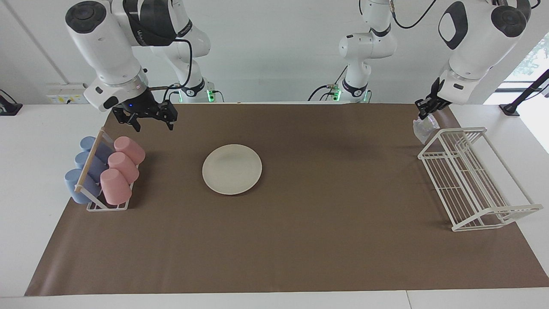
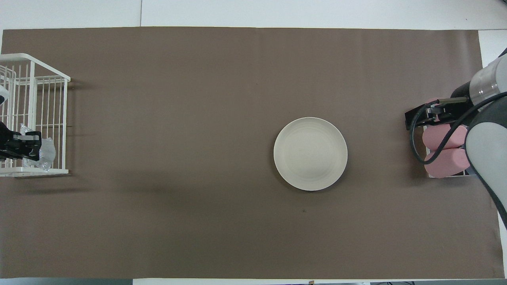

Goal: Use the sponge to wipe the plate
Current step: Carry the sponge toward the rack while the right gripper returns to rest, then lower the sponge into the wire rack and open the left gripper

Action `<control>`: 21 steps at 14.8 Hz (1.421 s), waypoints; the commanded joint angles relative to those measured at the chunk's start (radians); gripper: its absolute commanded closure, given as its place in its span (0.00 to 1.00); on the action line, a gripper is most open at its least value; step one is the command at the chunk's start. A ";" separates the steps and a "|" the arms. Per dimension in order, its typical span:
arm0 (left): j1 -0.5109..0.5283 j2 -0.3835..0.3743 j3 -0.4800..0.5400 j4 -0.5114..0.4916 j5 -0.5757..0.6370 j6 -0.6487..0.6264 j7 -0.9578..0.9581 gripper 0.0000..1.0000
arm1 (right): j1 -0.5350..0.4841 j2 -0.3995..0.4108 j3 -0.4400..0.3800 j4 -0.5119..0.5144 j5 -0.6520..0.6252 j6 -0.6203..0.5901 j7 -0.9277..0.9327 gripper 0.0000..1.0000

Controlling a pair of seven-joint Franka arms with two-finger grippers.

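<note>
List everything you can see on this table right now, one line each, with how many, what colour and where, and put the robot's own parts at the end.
plate: one, cream-white, on the brown mat, just off the middle toward the right arm's end.
sponge: one, silvery mesh wad, hanging from the left gripper over the near end of the wire rack.
wire rack: one, white, at the left arm's end of the mat.
pink cups: three, lying in the cup holder at the right arm's end.
blue cups: three, beside the pink ones in the same holder.
cup holder: one, white wire with a wooden bar.
brown mat: one, covering most of the white table.
left gripper: shut on the sponge.
right gripper: open, in the air over the mat beside the cup holder.
</note>
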State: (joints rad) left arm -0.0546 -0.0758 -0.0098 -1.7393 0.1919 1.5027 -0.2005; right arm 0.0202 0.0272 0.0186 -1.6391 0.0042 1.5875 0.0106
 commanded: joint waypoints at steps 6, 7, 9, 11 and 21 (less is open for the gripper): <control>-0.112 0.048 0.004 0.043 0.476 -0.039 -0.025 1.00 | -0.008 -0.009 -0.048 0.004 0.054 -0.034 -0.078 0.00; -0.119 0.065 0.004 0.038 0.533 -0.041 -0.026 1.00 | -0.006 -0.004 -0.049 0.016 0.030 -0.032 -0.099 0.00; -0.120 0.111 0.004 0.038 0.642 -0.035 -0.033 1.00 | 0.001 -0.004 -0.057 0.024 0.020 -0.035 -0.098 0.00; -0.126 0.166 0.004 0.035 0.733 -0.019 -0.080 1.00 | -0.002 -0.004 -0.051 0.051 -0.012 -0.032 -0.097 0.00; -0.136 0.409 0.004 -0.005 0.972 0.086 -0.408 1.00 | -0.008 -0.012 -0.043 0.041 -0.004 -0.015 -0.040 0.00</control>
State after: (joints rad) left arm -0.1763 0.2915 -0.0150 -1.7440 1.1179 1.5779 -0.5450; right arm 0.0181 0.0245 -0.0352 -1.5974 0.0107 1.5702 -0.0602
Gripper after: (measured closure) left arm 0.938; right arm 0.000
